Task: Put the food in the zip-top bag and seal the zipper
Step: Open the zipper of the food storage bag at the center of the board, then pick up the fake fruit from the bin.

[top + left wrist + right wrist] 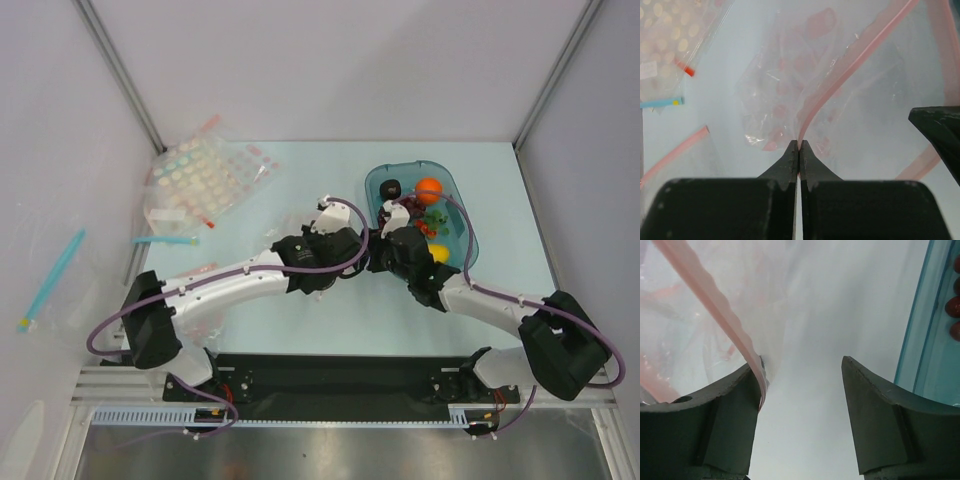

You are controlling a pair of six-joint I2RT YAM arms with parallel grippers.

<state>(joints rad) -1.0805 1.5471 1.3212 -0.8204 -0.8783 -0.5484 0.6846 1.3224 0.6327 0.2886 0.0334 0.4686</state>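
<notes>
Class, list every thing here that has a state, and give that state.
left gripper, shut on the zipper
right gripper, open, one finger against the zipper
bag, no food visible inside
zipper, appears unsealed
food, in the tray

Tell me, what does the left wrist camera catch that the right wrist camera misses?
Only the left wrist view: the left gripper shut on the pinkish press-seal strip of the clear plastic zip-top bag, plus clear bags with pastel dots and a thin blue strip. Only the right wrist view: the teal plastic tray with dark reddish round toy fruits inside, and the right gripper open, the strip against one finger. Both share the clear bag and its strip.
</notes>
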